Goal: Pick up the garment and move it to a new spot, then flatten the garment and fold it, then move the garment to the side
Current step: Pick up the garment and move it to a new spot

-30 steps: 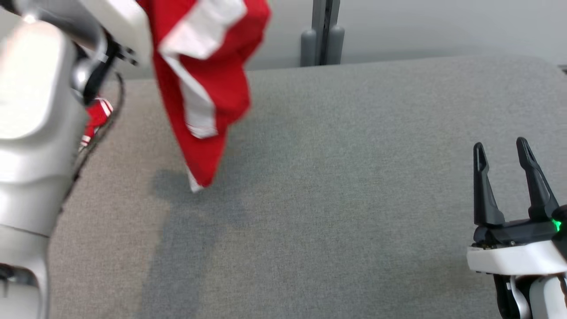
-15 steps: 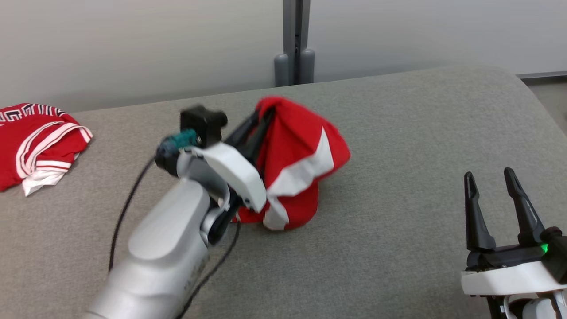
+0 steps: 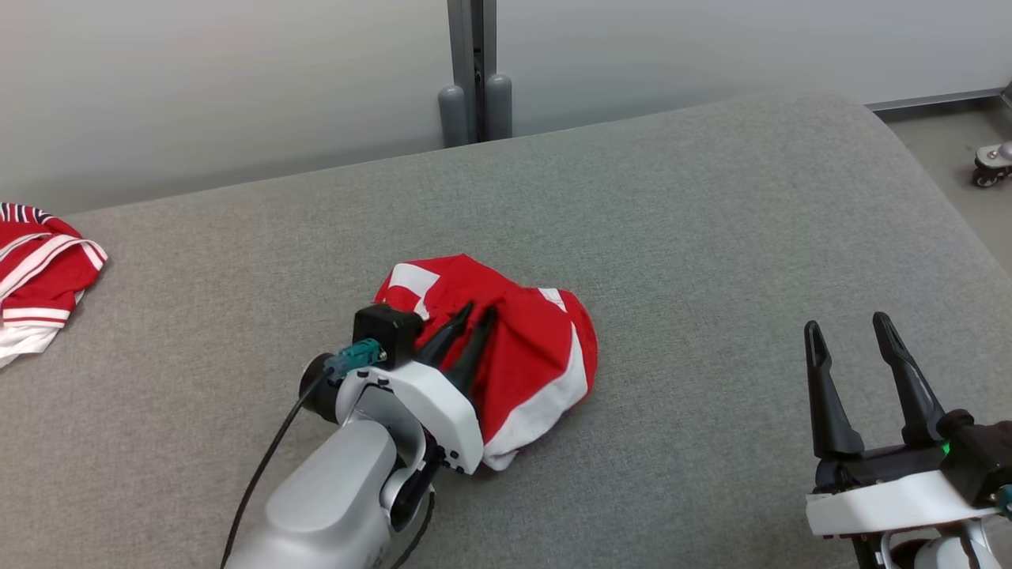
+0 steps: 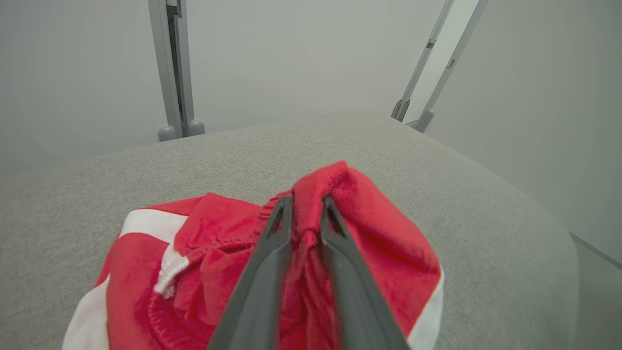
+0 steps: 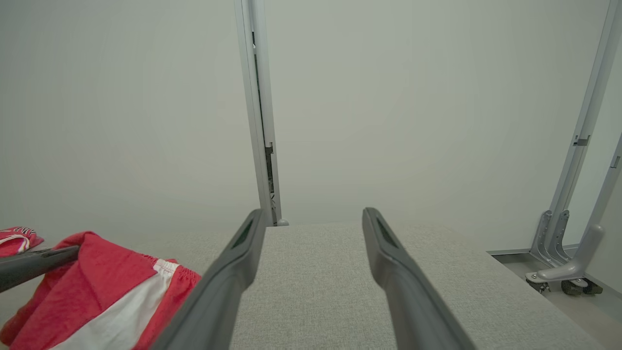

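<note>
Your left gripper (image 3: pixel 478 310) is letting go of a fold of the garment (image 3: pixel 538 352), now lying bunched in the middle of the grey table (image 3: pixel 711 237) instead of hanging, so flattening is coming next.

You'll see the garment (image 3: pixel 538 371) bunched in a loose heap near the middle of the grey cloth surface (image 3: pixel 711 237) — red fabric, white panels, gathered seam — with one red fold ridged up on top.
</note>
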Tool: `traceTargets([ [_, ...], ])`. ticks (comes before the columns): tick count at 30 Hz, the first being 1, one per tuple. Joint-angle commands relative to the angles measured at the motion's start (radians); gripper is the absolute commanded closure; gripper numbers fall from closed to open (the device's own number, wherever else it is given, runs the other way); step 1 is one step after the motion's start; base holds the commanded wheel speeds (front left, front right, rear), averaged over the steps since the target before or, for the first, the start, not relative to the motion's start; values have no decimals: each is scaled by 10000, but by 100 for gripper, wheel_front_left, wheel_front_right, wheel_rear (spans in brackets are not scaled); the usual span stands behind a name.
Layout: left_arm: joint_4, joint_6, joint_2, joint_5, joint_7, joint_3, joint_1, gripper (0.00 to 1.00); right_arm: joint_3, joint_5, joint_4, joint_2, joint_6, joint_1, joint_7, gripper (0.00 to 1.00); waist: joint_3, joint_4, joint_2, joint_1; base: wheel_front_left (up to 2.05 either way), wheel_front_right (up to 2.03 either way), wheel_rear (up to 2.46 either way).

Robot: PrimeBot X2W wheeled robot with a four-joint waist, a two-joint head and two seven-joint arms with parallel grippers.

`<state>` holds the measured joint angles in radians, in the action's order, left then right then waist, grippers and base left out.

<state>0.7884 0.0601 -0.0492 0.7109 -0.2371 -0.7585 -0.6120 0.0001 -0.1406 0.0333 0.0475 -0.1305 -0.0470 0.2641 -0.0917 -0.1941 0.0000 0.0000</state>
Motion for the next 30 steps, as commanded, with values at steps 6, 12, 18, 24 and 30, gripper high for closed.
traceTargets([
  [6,-213,-167,-37,335,-222,-410,289,0,-82,12,245,58,-5,182,8,0,257,205,0,0,0,0,0],
  [12,-925,-511,-59,-4,-295,241,807,0,-253,143,330,57,-5,433,8,0,660,595,0,0,0,0,0],
  [18,-2191,-1009,-546,-819,-292,1494,2249,0,-500,287,400,52,-5,698,7,0,1023,994,0,0,0,0,0],
  [24,-3784,-1534,-790,-1755,-292,2938,3863,0,-719,386,440,57,-5,868,7,0,1199,1436,0,0,0,0,0],
  [30,-5036,-1753,-794,-2681,-273,3898,5158,0,-721,473,390,60,-5,1004,7,0,1289,1695,0,0,0,0,0],
])
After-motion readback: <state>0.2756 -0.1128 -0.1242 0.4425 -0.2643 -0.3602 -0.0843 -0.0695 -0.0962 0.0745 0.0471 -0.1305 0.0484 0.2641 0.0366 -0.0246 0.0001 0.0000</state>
